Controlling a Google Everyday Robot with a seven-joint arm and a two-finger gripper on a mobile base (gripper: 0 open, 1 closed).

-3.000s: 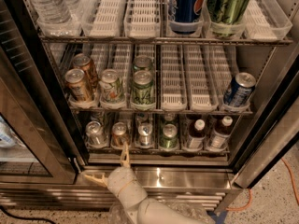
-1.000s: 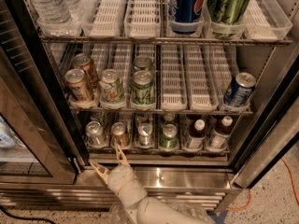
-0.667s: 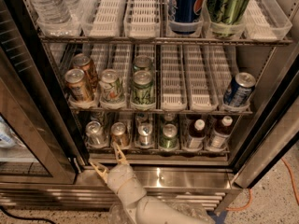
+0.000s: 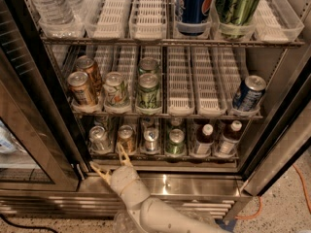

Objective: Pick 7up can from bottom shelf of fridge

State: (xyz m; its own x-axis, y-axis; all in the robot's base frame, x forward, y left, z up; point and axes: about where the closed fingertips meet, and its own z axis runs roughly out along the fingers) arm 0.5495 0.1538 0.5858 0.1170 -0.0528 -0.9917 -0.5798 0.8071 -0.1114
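Note:
The fridge (image 4: 194, 186) stands open. On the dim bottom shelf (image 4: 165, 155) the 7up can (image 4: 98, 139), pale silver-grey with a shiny lid, stands in the leftmost lane. A copper-brown can (image 4: 126, 139) is right of it, then another silver can (image 4: 151, 140) and a green can (image 4: 175, 141). My gripper (image 4: 108, 157) is open and empty, low in front of the shelf's rail. One fingertip (image 4: 121, 148) is in front of the copper-brown can. The other (image 4: 93, 165) is below the 7up can. It touches the copper-brown can.
Two brown bottles (image 4: 203, 139) stand at the shelf's right. The middle rack holds several cans (image 4: 148, 92) and a blue can (image 4: 248, 93). The top rack holds water bottles (image 4: 51, 6), a Pepsi can (image 4: 194, 6) and a green can (image 4: 236, 6). The glass door (image 4: 24, 130) is at left.
Over three seconds my gripper has moved to the left, closer to the shelf's left lanes. In the last second it has hardly moved. Only the copper-brown can has moved, slightly back.

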